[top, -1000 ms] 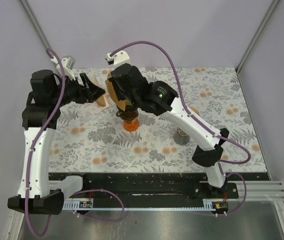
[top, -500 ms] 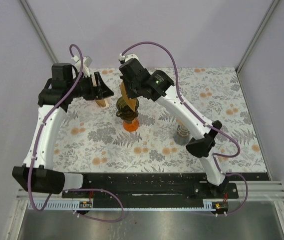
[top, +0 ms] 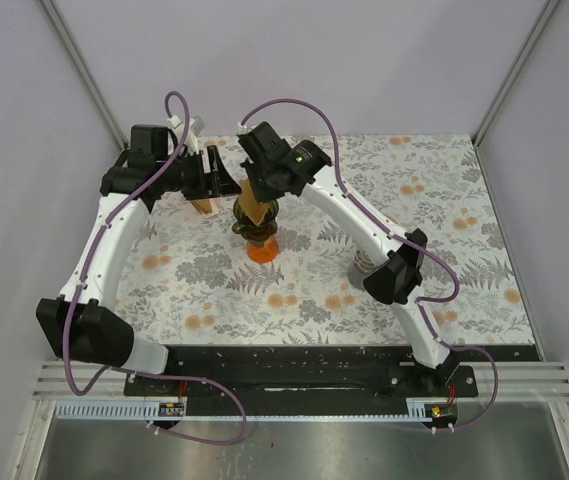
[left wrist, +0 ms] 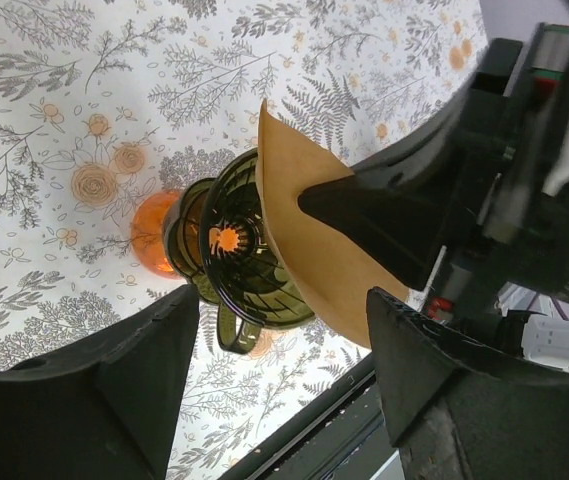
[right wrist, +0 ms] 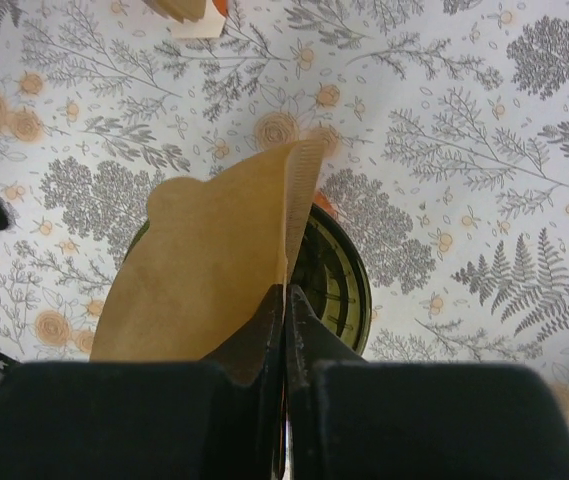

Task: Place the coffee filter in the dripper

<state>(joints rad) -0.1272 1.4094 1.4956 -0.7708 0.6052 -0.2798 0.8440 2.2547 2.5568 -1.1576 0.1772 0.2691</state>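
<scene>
while the right gripper (right wrist: 284, 300) pinches the flat brown paper coffee filter (right wrist: 204, 250) at the rim of the dark olive-green translucent cone dripper (left wrist: 239, 250), perched on an orange round base (left wrist: 149, 235) near the worktop's (top: 434, 190) middle, the left gripper (left wrist: 279, 310) hangs wide open alongside.

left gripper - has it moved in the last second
Yes. In the top view the left gripper has moved right, closer to the dripper, which sits in the same place on its orange base.

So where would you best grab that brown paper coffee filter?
Pinch the brown paper filter on its crimped seam edge, from above: it is thin and folded flat, and that leaves the far end free to enter the dark green translucent dripper.
</scene>
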